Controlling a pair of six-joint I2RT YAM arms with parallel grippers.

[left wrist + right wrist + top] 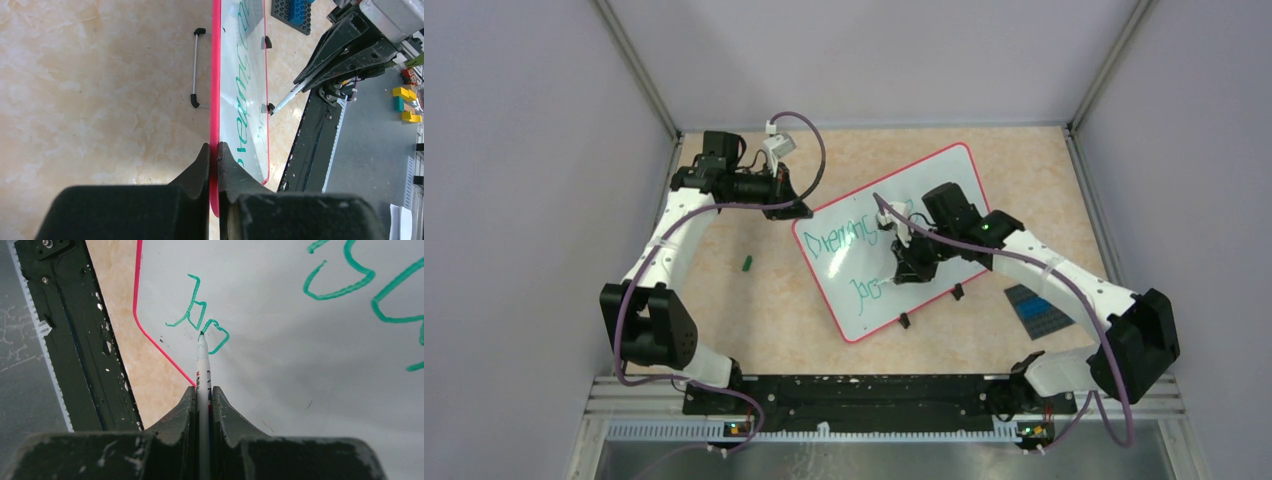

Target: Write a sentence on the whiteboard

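The whiteboard [864,290], white with a thin red rim, lies tilted at the table's middle and carries green writing. My left gripper [796,210] is shut on its far left corner; in the left wrist view the red rim [216,100] runs between the fingers [197,165]. My right gripper [909,268] is shut on a white marker [202,365] with a green tip. The tip rests on the board [300,365] at the last green letters of the second line. The marker also shows in the left wrist view [287,101].
A small green marker cap [747,264] lies on the table left of the board. A dark grey studded plate [1036,310] with blue bricks sits right of the board. The board's two black feet [957,291] stick out at its near edge. Walls enclose the table.
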